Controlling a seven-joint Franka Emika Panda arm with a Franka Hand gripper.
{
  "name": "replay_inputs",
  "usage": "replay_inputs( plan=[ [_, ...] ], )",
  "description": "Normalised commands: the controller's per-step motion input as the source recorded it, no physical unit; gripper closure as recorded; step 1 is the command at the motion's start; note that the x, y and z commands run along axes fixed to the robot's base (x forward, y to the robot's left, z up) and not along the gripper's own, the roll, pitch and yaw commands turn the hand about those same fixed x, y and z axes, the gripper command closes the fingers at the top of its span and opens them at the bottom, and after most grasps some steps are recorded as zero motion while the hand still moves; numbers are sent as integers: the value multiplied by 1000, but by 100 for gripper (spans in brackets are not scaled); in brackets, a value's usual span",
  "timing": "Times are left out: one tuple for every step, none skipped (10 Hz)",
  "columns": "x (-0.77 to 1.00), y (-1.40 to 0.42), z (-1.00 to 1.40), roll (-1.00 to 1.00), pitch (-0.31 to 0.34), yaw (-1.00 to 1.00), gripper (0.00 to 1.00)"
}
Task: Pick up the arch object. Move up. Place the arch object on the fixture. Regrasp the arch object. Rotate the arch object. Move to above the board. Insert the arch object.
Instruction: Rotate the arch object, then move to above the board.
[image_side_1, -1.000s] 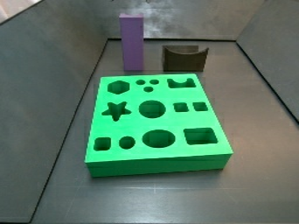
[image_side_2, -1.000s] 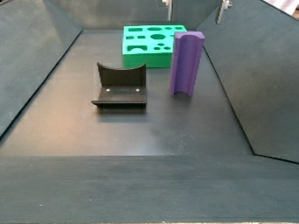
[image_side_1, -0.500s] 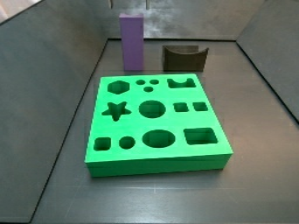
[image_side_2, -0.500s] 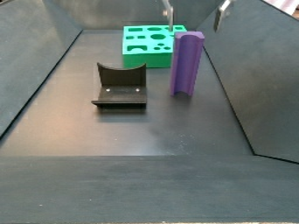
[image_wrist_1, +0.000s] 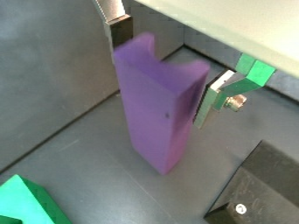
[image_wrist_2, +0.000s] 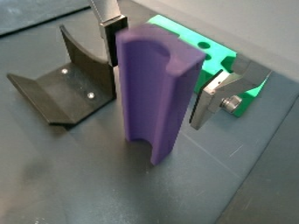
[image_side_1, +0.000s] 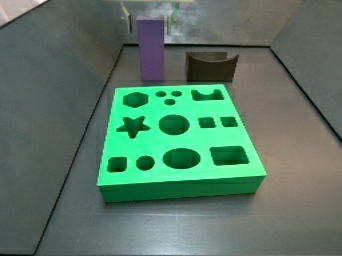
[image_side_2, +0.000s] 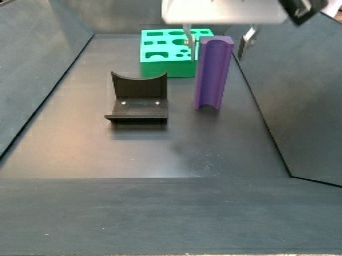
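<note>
Dark grey flooring and sloped walls frame the worktop, where the gripper (image_wrist_2: 158, 74) has descended within the past second to straddle the top of the arch object (image_wrist_2: 155, 87), which stands upright near the far edge. Its fingers (image_wrist_1: 214, 96) sit wide on either side, not yet closed. The fixture (image_side_1: 210, 66) stands just beside the block, the board (image_side_1: 175, 139) nearer the middle. The pick-up looks imminent.
</note>
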Motion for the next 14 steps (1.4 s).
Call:
replay_inputs(
  plan=[
    [21,6,-189,130,-35,27,0],
    [0,0,0,146,-24,23,100],
    [-47,-84,1000,-12,256,-12,100],
    [-50,-85,1000,-17,263,-9,100],
    [-42,-80,1000,-29,230,7,100],
    [-32,-75,1000,-47,179,20,100],
    [-31,-74,1000,-58,137,23,100],
    [-30,-72,1000,-64,114,25,100],
    [-26,-66,1000,-72,85,19,100],
    [-23,-64,1000,-81,76,13,100],
    [-20,-59,1000,-93,65,9,100],
    [-18,-53,1000,-99,58,1,100],
    [-15,-47,1000,-98,51,-5,100],
    [-14,-43,1000,-95,50,-7,100]
  ],
)
